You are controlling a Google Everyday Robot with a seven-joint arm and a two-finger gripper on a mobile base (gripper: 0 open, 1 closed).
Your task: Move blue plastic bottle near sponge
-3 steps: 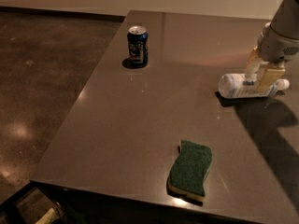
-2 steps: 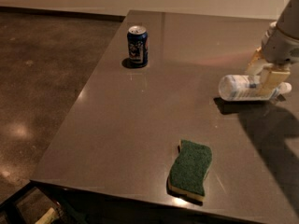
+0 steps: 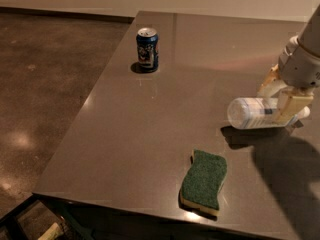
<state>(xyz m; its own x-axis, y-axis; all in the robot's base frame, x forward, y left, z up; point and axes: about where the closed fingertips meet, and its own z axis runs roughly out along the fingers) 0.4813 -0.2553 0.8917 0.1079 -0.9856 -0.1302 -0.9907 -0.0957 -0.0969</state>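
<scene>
The blue plastic bottle (image 3: pixel 248 113) is clear with a pale label. It is held on its side just above the right of the dark table (image 3: pixel 165 84), its shadow just below it. My gripper (image 3: pixel 276 103) comes in from the right edge and its two tan fingers (image 3: pixel 288 106) straddle the bottle's label end, shut on it. The sponge (image 3: pixel 204 181), green on top with a yellow base, lies flat near the table's front edge, below and left of the bottle.
A dark blue soda can (image 3: pixel 147 49) stands upright at the table's back left. The table's left edge drops to a brown floor (image 3: pixel 45 84). A wall runs behind the table.
My gripper and the bottle have moved toward the table's front, closer to the sponge. The can and the sponge have not moved.
</scene>
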